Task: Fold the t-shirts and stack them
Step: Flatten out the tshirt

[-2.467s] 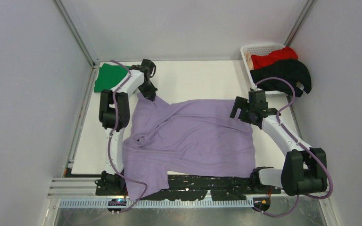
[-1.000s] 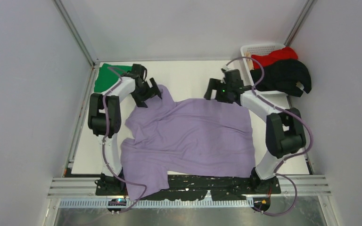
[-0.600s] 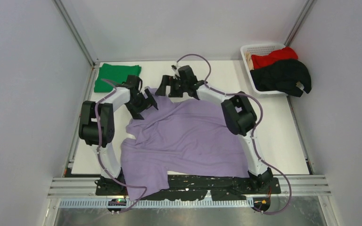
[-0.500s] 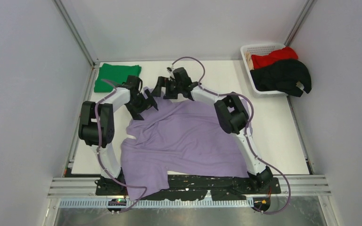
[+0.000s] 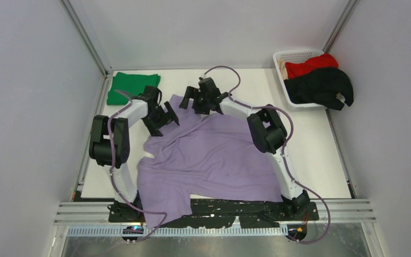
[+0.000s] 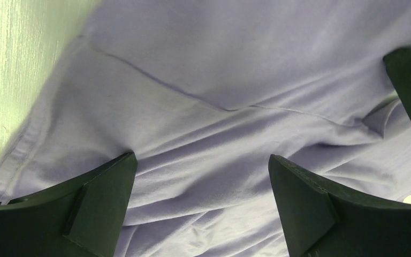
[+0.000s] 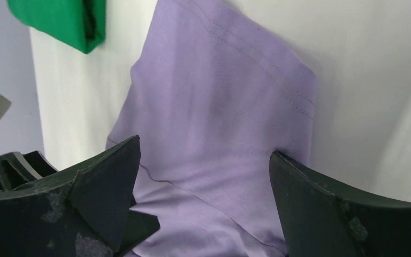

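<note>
The left pincer (image 6: 200,157) and right pincer (image 7: 205,146) stand spread over the soft lavender-purple short-sleeved t-shirt (image 5: 214,155), its sleeve directly beneath them on the white bench (image 5: 310,134). Closing now risks pinching several rumpled layers and dragging the shirt crooked.

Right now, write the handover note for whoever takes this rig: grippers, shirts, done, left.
Left gripper: open, holding nothing, over the far left of the lavender shirt.
Right gripper: open, holding nothing, over that shirt's far sleeve.
The shirt lies spread, wrinkled and unfolded; its near sleeve hangs over the table edge.
Done: green shirt folded at the far left corner.
Left: fold the lavender one and stack it on the green; then the red shirt and black shirt from the basket.
</note>
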Robot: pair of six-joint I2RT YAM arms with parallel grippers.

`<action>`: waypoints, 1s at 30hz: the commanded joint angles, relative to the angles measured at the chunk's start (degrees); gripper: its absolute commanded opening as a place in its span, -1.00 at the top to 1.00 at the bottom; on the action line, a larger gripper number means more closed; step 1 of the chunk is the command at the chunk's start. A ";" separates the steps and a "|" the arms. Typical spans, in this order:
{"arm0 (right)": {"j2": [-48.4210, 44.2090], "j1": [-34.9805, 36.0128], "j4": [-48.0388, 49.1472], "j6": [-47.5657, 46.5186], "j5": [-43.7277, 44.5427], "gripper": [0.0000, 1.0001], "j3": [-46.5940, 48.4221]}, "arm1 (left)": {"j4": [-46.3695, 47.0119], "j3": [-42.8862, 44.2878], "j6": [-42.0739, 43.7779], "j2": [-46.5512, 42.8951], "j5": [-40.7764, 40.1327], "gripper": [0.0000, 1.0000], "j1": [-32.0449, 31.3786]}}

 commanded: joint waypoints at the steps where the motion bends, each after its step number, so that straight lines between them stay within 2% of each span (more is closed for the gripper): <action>1: -5.26 -1.44 -8.28 0.77 10.32 -0.96 -6.41 | -1.03 0.55 1.21 -2.24 -1.26 -0.98 -0.06; 5: -7.07 -1.45 -5.87 -1.22 9.11 -0.96 -7.62 | -0.85 0.75 1.21 -2.38 -0.59 -0.98 -0.06; 10: -6.63 -2.66 -5.11 -8.90 2.65 -0.94 2.33 | -2.01 3.71 1.76 -3.63 -0.88 -0.98 -0.07; 13: -9.66 -2.90 -4.87 -13.45 2.20 -0.91 2.04 | -3.76 4.58 2.94 -6.13 -1.94 -0.98 -1.00; 17: -18.81 -3.33 -5.14 -18.01 6.64 -0.91 -9.66 | -7.74 5.27 5.77 -9.28 -9.01 -0.98 -4.59; 20: -28.32 -4.33 -5.11 -18.29 10.45 -0.91 -24.36 | -14.70 9.21 9.79 -8.10 -15.07 -0.98 -8.31; 22: -33.95 -4.94 -5.98 -18.26 12.33 -0.91 -32.66 | -16.19 10.46 11.24 -7.31 -16.46 -0.98 -10.84; 26: -43.21 -7.58 -10.82 -17.85 16.87 -0.91 -45.09 | -11.49 8.06 11.09 -5.73 -7.99 -0.98 -13.06; 30: -47.42 -11.74 -12.95 -17.67 16.96 -0.91 -52.08 | -9.66 9.73 9.80 -1.09 -6.18 -0.98 -13.07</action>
